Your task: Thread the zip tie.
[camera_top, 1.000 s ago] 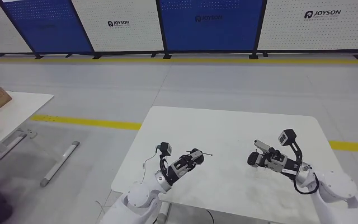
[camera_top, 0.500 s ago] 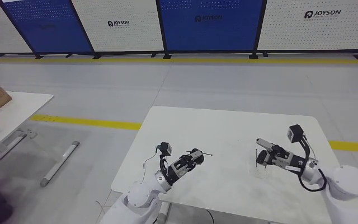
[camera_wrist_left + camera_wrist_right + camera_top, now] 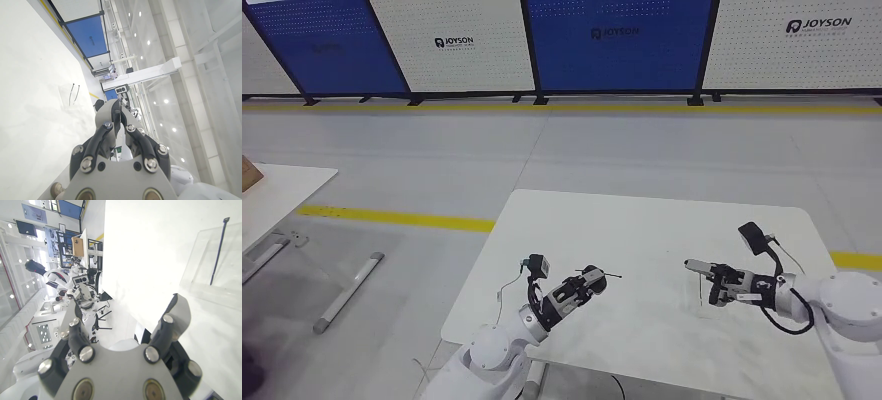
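**Black tie held left, right tool re-aimed**

Tie (image 3: 119, 113) is pinched in the clenched left tool (image 3: 590, 279), its tip poking out over the tabletop (image 3: 642, 225), same as a second ago. Second tie (image 3: 219, 251) lies flat on the clear tray (image 3: 200, 262). Right tool (image 3: 124, 309) is spread wide and empty, beside that tray. Over the last second the right arm swung its wrist round, so its tool now points toward the left one. Likely lining up to take the free end. Threading not started.

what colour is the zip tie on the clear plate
Black zip tie, best seen in the right wrist view.
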Available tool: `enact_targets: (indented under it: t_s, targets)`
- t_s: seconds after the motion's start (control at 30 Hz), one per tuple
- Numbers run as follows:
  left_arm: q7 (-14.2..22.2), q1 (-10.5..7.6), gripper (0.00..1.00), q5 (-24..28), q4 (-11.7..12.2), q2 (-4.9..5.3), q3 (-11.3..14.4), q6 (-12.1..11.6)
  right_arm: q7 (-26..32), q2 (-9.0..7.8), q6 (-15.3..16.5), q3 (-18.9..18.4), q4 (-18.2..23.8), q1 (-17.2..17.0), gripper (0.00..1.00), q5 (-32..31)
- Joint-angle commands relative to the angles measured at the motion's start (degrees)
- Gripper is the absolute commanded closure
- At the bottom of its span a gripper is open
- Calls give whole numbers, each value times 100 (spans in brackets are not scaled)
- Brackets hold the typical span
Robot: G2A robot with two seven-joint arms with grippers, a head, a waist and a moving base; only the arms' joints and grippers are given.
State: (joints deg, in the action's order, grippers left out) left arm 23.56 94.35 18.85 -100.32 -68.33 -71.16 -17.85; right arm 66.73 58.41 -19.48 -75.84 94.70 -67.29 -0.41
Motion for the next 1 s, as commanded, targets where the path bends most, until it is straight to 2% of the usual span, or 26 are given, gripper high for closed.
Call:
enact_targets:
  t_s: [0.0, 0.2, 0.27, 0.37, 0.47, 0.53, 0.6, 0.67, 0.73, 0.97]
  targets:
    - [0, 0, 100, 0, 0, 0, 0, 0, 0, 0, 0, 0, 0, 0, 0, -1]
    - [0, 0, 100, 0, 0, 0, 0, 0, -74, -1, 0, -6, -8, -4, 0, -49]
    - [0, 0, 100, 0, 0, 0, 0, 0, -376, -25, 115, 95, 255, -46, 0, -633]
    - [0, 0, 100, 0, 0, 0, 0, 0, -11, -110, 92, 123, 577, 32, 0, -1404]
    - [0, 0, 100, 0, 0, 0, 0, 0, 583, -173, 1, 137, 703, 245, 0, -1792]
    - [0, 0, 100, 0, 0, 0, 0, 0, 843, -194, 0, 224, 565, 503, 0, -2095]
    - [0, 0, 100, 0, 0, 0, 0, 0, 1291, -191, 39, 565, 334, 804, 0, -2452]
    - [0, 0, 100, 0, 0, 0, 0, 0, 1291, -151, 0, 980, -87, 1186, 0, -2681]
    - [0, 0, 100, 0, 0, 0, 0, 0, 1291, -102, 0, 1315, -411, 1497, 0, -2641]
    - [0, 0, 100, 0, 0, 0, 0, 0, 1291, -94, 0, 1339, -472, 1548, 0, -2645]
